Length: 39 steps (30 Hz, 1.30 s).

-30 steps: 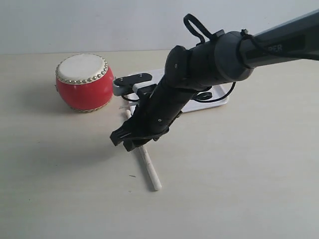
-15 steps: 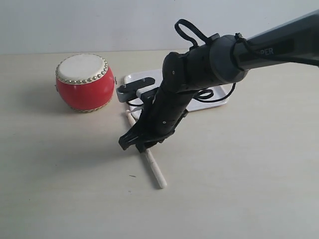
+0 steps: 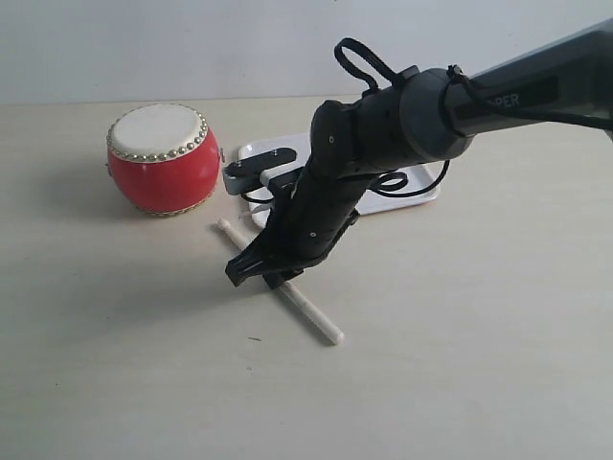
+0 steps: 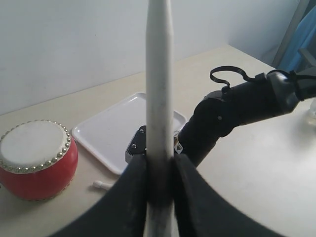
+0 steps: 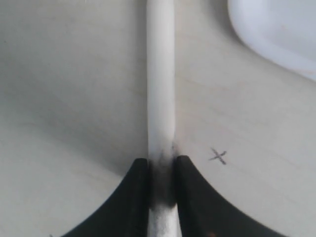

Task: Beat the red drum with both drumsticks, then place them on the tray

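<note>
The red drum (image 3: 163,158) stands upright at the back left of the table, cream skin up. To its right lies the white tray (image 3: 424,180), partly hidden by my right arm. My right gripper (image 3: 263,273) reaches across to the table's middle, shut on a drumstick (image 3: 311,311) that slants low over the table, one tip toward the drum. Up close the right gripper (image 5: 162,165) pinches that drumstick (image 5: 161,74). My left gripper (image 4: 159,160) is shut on the other drumstick (image 4: 159,74) high above the table, looking down on the drum (image 4: 34,158) and tray (image 4: 113,133). The exterior view does not show it.
A small pen cross (image 5: 217,156) marks the table near the right gripper, and the tray's corner (image 5: 276,29) lies just beyond. A black cable loop (image 3: 369,53) sticks up from the right arm's wrist.
The right gripper shifted slightly right and turned its drumstick: the far tip swung left toward the drum and the near end swung right, so the stick slants more.
</note>
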### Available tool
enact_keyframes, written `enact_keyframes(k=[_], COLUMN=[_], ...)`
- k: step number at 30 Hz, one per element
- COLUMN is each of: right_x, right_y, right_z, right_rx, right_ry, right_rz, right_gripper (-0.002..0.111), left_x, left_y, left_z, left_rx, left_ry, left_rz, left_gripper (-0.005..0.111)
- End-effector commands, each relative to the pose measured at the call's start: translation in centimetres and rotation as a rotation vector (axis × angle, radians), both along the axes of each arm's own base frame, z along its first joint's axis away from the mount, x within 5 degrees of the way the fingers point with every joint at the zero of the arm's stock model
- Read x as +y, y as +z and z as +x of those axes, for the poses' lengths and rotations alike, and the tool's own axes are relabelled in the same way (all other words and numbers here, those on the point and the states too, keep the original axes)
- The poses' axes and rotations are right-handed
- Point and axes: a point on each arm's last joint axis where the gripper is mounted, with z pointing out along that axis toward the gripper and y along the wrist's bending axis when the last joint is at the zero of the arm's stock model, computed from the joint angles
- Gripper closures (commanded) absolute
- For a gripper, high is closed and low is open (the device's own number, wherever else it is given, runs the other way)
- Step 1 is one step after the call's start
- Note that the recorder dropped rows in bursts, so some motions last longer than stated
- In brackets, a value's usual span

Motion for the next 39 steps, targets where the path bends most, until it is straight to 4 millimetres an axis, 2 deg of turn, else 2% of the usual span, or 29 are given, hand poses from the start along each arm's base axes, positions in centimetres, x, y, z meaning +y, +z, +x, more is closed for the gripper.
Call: enact_keyframes(k=[1,4,10,15,20,24,29,31,39], right_x=[-0.4,-0.4,-0.5,-1.0,-1.5,-2.2,-2.8,-3.0,-2.9], right_y=[-0.9,1.2,7.4,12.3,15.3,16.8,17.3,17.5,17.8], right_z=[-0.9,-0.9,-1.2,-2.0,-2.7,-2.9,-2.7,-2.3,-0.7], right_rx=[0.077,0.040,-0.091,-0.195,-0.292,-0.381,-0.447,-0.482,-0.686], right_ry=[0.031,0.049,0.056,0.057,0.105,0.149,0.172,0.159,0.210], right_rz=[-0.042,-0.019,0.054,0.114,0.138,0.088,0.024,0.004,-0.050], right_gripper=[0.108,0.108,0.108,0.108,0.108,0.108,0.108,0.108,0.108], left_x=[0.0,0.0,-0.3,-1.5,-2.6,-3.2,-3.7,-3.6,-2.2], left_y=[-0.1,0.1,0.0,-1.6,-3.4,-3.6,-3.6,-3.6,-5.8], left_z=[-0.1,0.0,0.7,3.0,5.4,7.0,9.0,9.7,12.8], left_rx=[-0.007,-0.021,-0.027,0.032,0.070,0.067,0.046,0.013,-0.019], left_ry=[-0.003,0.002,0.014,0.021,0.029,0.041,0.073,0.090,0.244], left_rz=[0.001,-0.009,-0.014,0.091,0.219,0.288,0.368,0.453,0.818], left_gripper=[0.107,0.107,0.107,0.107,0.107,0.107,0.107,0.107,0.107])
